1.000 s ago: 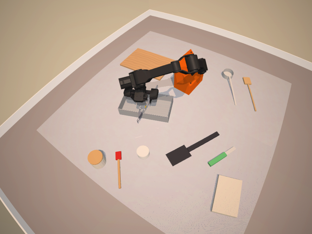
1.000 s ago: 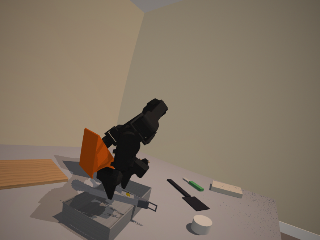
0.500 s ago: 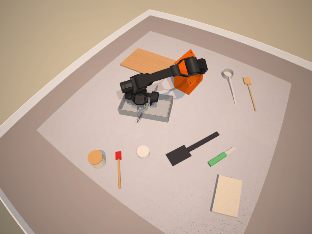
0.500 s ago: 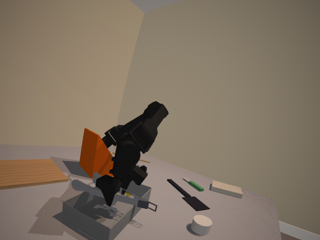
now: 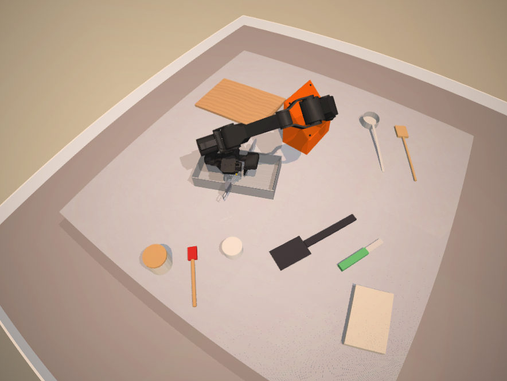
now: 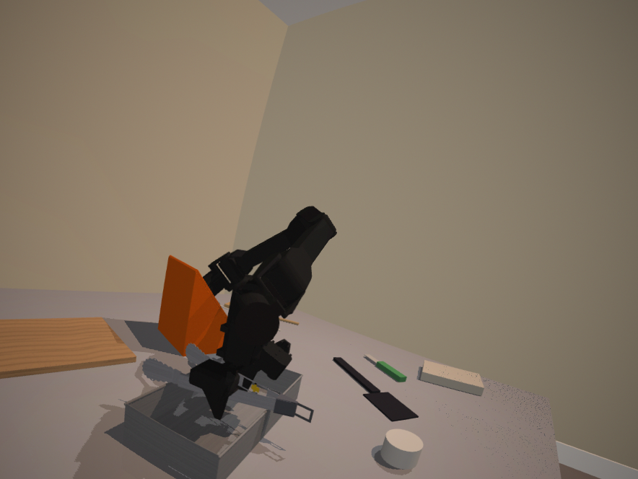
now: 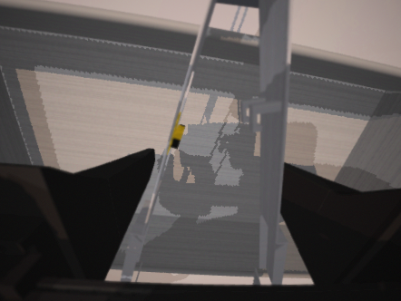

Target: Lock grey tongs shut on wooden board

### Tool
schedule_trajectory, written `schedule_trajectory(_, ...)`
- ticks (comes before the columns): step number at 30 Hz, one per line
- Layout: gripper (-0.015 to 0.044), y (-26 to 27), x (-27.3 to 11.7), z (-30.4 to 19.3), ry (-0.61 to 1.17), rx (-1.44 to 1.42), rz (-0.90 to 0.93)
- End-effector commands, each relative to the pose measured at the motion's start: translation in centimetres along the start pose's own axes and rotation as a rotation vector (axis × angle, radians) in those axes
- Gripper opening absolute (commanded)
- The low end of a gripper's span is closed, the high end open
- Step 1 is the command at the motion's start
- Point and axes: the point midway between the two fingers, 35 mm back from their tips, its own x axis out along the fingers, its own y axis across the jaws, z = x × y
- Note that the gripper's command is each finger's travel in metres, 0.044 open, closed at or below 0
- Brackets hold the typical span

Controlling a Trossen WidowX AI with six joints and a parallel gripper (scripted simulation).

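The grey tongs lie open across the roasting tin, with the hinge end and wire loop beyond one long wall and the scalloped tips beyond the other. My gripper is open over the tin, its fingers reaching down on either side of the two tong arms. In the wrist view the right finger is close to or against the right arm; contact is unclear. A yellow mark sits on the left arm. The wooden board has nothing on it.
The orange base stands beside the board. A white round pot, a black spatula, a red-headed spatula and a wooden-lidded jar lie farther from the base.
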Motion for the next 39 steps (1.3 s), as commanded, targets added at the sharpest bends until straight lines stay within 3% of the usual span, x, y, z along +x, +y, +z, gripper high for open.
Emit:
schedule_trajectory(1, 0.0348, -0.01, -0.05, 0.04, 0.000, -0.001, 0.000)
schedule_trajectory(39, 0.0095, -0.01, -0.05, 0.04, 0.000, -0.001, 0.000)
